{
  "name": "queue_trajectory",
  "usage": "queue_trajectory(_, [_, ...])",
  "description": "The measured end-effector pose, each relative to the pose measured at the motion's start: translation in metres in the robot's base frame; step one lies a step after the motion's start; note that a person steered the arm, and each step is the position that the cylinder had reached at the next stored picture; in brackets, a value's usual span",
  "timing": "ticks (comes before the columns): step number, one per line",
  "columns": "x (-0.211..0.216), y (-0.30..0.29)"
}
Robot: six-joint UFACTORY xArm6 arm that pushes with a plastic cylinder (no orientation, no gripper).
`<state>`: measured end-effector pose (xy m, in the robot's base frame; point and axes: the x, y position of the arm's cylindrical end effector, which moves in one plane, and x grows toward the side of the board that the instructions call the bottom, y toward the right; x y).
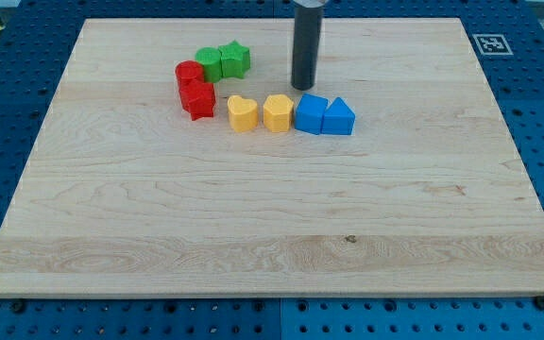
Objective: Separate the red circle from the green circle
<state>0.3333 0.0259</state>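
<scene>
Approach step: the tip (304, 87), a bare rod with no hand to open or close, sits right of the touching red circle (189, 74) and green circle (209, 62), just beyond the blue cube (310, 112); next it likely must wedge between them.

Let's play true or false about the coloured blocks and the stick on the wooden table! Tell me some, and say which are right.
1. The red circle touches the green circle. True.
2. My tip is pressing on the red circle. False: it stands at the view's top side of the blue blocks, close above the blue cube.
3. There are two yellow blocks. True: a yellow heart and a yellow hexagon.
4. The green star sits beside the blue triangle. False: it is beside the green circle.
</scene>
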Motion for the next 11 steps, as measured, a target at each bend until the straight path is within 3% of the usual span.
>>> queue_trajectory(3, [-0.001,-0.11])
queue_trajectory(6, [-0.037,-0.132])
queue_trajectory(9, [0.017,-0.135])
queue_trajectory(11, [0.03,-0.135])
